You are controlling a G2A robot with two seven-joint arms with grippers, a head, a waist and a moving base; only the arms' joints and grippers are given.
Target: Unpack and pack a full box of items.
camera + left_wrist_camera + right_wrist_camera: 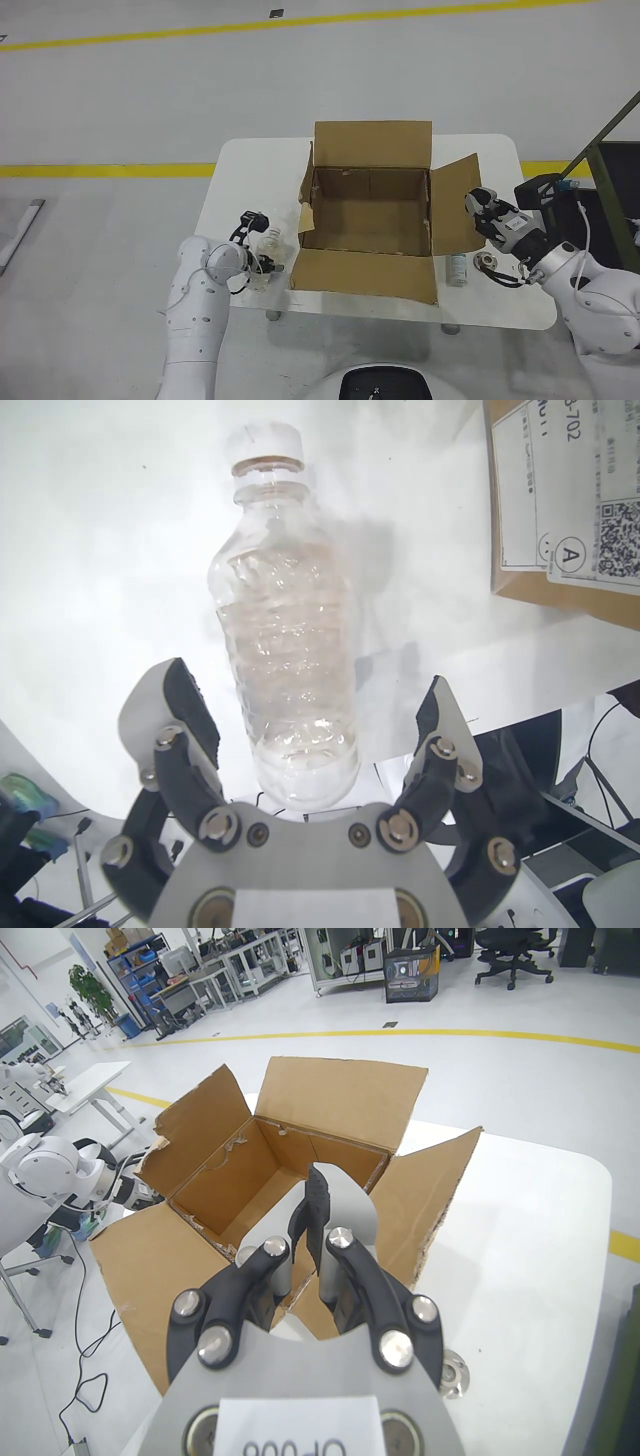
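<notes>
White table (100, 550), bottle (285, 640) lying between spread left fingers (192, 710), touching neither, right fingers (317, 1208) closed, empty

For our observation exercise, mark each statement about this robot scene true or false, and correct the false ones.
1. The cardboard box stands open. True.
2. The left pincer is shut on the bottle. False: it stands open, the bottle between its jaws.
3. The bottle's cap is white. True.
4. The bottle lies inside the box. False: it lies on the table beside the box.
5. The right pincer grips a box flap. False: it is shut and empty.
</notes>
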